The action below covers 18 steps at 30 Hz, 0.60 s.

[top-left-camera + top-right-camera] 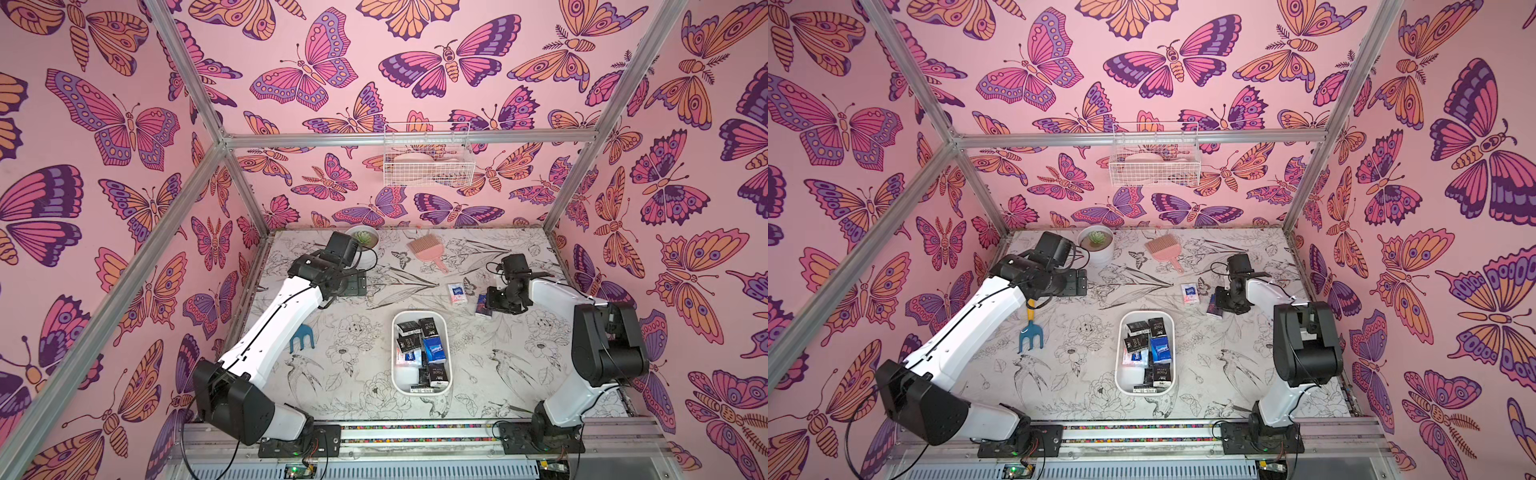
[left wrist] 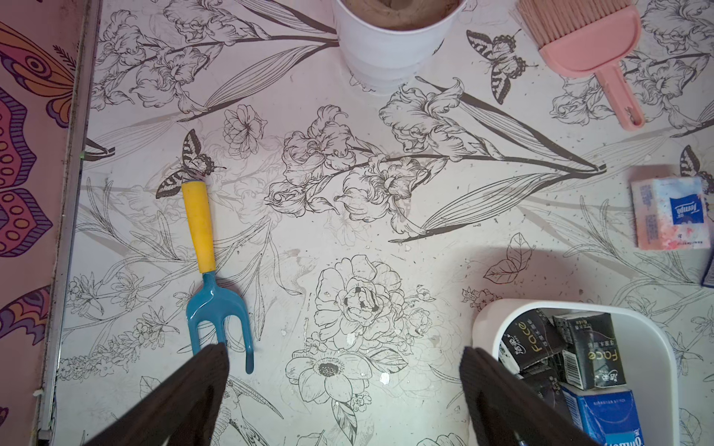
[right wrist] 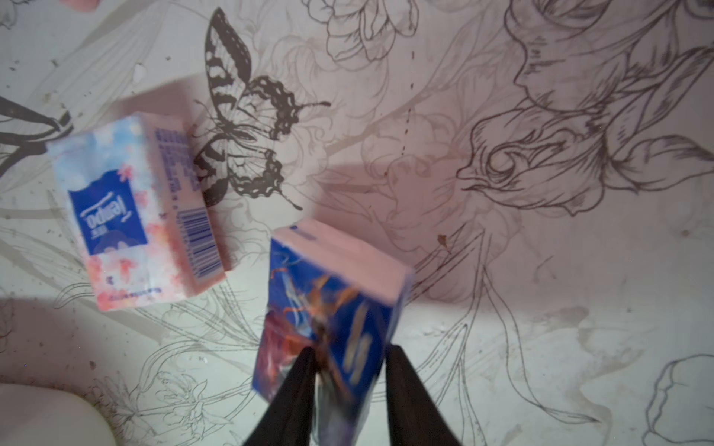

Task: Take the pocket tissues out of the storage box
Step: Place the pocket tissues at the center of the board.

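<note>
- Here's the right gripper (image 3: 351, 349), jaws partly spread astride a blue tissue packet (image 3: 332, 293), low over the bench toward its right edge. The blur hides whether it's pinched or loose.
- Just beside it, a white-blue packet (image 3: 131, 216) lies flat.
- Mid-bench, nearer the front edge, the storage box (image 2: 560, 303) holds a heap of pocket tissues (image 1: 422, 349), mostly black.
- Over bare bench, the left gripper (image 2: 344, 349) hangs wide apart, empty.
- These look light, squashy and slick-wrapped, so I'd pinch gently across a packet's narrow sides.
</note>
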Available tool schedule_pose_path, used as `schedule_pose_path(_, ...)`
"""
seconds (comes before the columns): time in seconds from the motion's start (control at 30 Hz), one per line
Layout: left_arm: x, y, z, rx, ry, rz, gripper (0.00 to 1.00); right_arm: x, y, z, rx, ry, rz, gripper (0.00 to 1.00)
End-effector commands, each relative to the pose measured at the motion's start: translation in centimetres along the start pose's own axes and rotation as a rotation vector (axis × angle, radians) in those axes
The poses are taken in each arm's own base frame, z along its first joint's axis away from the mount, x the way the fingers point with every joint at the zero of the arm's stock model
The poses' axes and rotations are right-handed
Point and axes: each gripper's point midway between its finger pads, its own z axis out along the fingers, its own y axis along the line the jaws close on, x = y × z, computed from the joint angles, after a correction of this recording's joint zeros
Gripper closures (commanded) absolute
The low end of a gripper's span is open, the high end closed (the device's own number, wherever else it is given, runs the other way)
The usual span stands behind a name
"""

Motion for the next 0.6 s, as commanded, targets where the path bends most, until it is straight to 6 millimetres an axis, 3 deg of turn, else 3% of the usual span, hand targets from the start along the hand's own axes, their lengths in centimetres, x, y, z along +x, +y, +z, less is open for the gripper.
schedule_pose_path(0.0, 0.0, 0.1, -0.2, -0.013, 0.007, 0.010, 0.00, -0.1, -1.4, -0.8, 0.069, 0.012, 0.009, 0.55)
schedule_pose_path(0.13, 0.1, 0.1, -0.3, -0.008, 0.006, 0.007, 0.00, -0.8, -0.7, -2.7, 0.035, -0.058, 0.038, 0.53)
schedule_pose_path(0.23, 0.1, -0.1, -0.3, -0.003, 0.006, 0.006, 0.00, -0.2, -0.2, -3.0, -0.009, -0.082, 0.086, 0.54)
schedule_pose_path(0.37, 0.2, -0.3, -0.2, -0.001, 0.010, 0.011, 0.00, 0.4, 0.3, -1.5, -0.072, -0.104, 0.175, 0.55)
schedule_pose_path(0.57, 0.2, -0.2, -0.3, -0.002, 0.007, 0.023, 0.00, 0.2, -1.0, 1.0, -0.080, -0.121, 0.277, 0.61)
